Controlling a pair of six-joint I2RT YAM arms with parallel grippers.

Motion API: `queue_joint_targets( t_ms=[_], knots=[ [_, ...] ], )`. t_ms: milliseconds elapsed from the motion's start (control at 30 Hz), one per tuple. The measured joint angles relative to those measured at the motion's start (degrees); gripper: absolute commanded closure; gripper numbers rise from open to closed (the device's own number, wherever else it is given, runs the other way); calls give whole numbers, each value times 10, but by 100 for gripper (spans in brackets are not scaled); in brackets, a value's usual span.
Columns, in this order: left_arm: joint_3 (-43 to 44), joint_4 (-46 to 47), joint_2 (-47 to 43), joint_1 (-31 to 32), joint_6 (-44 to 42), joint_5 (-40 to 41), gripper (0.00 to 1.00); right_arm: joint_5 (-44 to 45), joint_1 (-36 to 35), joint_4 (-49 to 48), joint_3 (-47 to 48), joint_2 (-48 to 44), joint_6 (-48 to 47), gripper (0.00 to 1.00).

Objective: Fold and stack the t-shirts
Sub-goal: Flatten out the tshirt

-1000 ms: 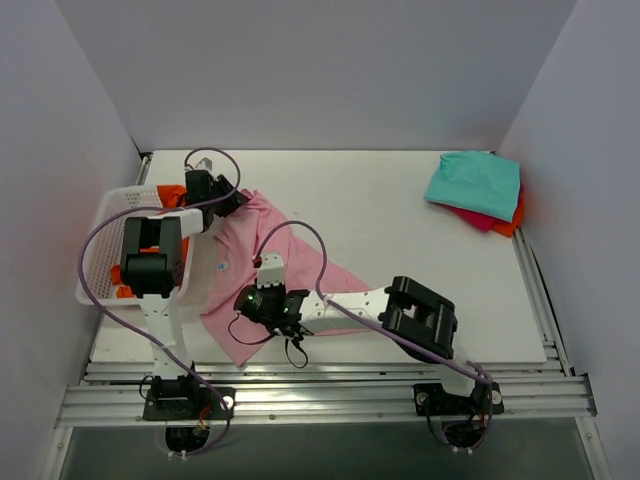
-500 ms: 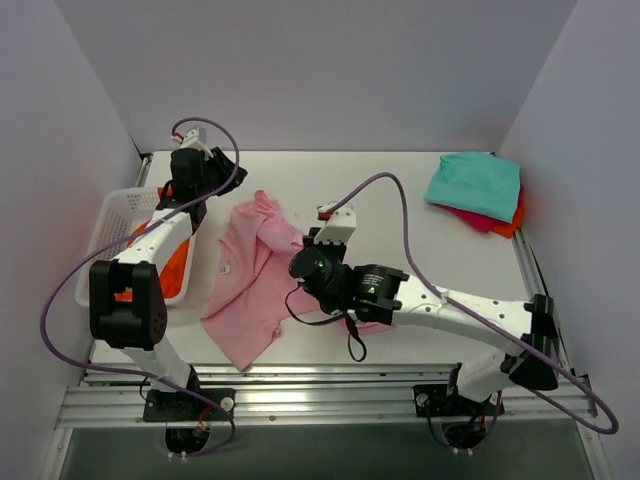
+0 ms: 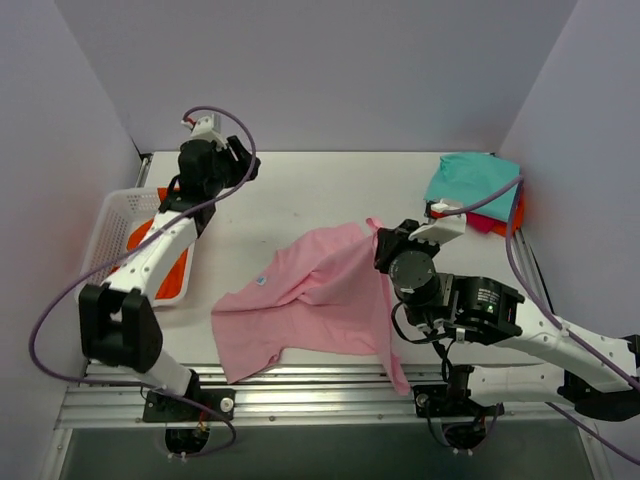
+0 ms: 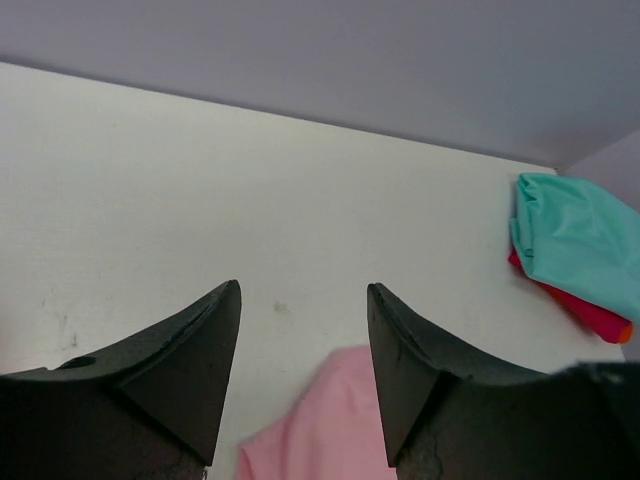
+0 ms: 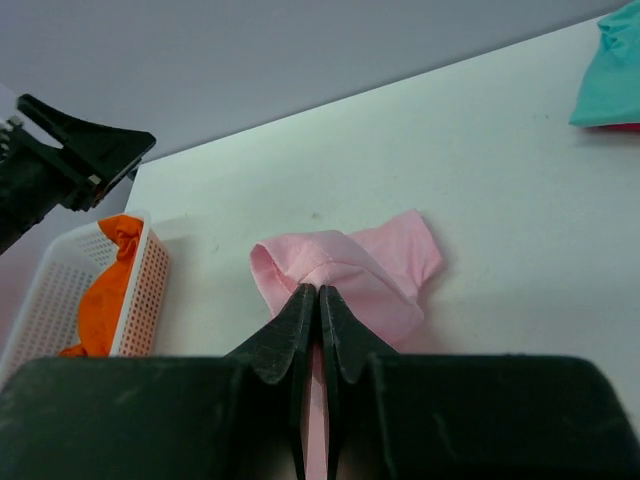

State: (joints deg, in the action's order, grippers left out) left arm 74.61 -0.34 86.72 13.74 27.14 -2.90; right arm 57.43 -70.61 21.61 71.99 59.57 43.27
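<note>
Right fingers (image 5: 288,338) clamp a fold of the pink t-shirt (image 3: 320,300); left fingers (image 4: 180,350) stand apart, empty, above the worktop (image 3: 330,190).

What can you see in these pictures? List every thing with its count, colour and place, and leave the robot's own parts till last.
table: 1, white, under everything
basket: 1, white mesh, table's left edge
orange t-shirt: 1, orange, in the basket
pink t-shirt: 1, light pink, mid-table, partly raised
teal t-shirt: 1, teal, folded, far right, atop the red one
red t-shirt: 1, red, under the teal one
cables: 2, purple, looping over the table
left gripper: 1, black, open, empty, far left
right gripper: 1, black, shut on pink t-shirt
</note>
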Motion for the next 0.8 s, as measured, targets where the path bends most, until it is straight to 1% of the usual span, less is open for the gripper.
queue_joint_targets(
  t_ms=[133, 233, 367, 433, 500, 700, 800],
  knots=[
    [79, 5, 170, -8, -4, -22, 39, 4, 0, 14, -26, -10, 4, 100],
    [123, 10, 298, -11, 1, -72, 39, 0, 0, 20, -54, 0, 8, 100],
    [170, 8, 408, -7, 11, -150, 39, -14, 2, 23, -94, 11, 17, 100],
    [185, 11, 431, -2, 12, -190, 37, -22, 4, 23, -107, 17, 23, 100],
    [192, 27, 435, 5, 15, -233, 37, -28, 7, 22, -116, 26, 31, 100],
    [220, 114, 434, 26, 36, -363, 35, -46, 17, 17, -147, 48, 49, 100],
    [238, 117, 435, 36, 34, -407, 34, -57, 29, 13, -161, 59, 52, 100]
  ],
)
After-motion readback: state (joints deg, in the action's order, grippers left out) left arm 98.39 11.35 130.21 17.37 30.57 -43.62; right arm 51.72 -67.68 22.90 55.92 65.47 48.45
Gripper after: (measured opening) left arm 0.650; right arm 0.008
